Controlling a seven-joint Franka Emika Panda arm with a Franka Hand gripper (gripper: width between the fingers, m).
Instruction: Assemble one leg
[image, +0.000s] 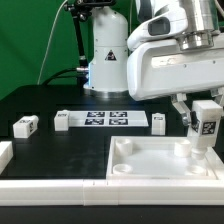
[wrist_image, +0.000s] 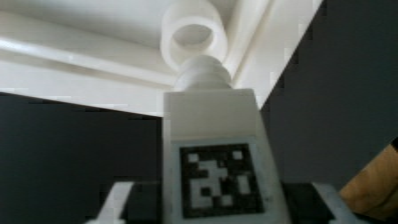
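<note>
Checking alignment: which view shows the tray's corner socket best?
The wrist view: the socket shows as a round ring just past the leg's tip. The exterior view shows the tray, the leg just above that corner.

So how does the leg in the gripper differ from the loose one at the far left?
The gripped leg stands upright at the tray's corner; the loose leg lies on its side on the table. The gripper holds one; the other is free. Both are white with tags.
</note>
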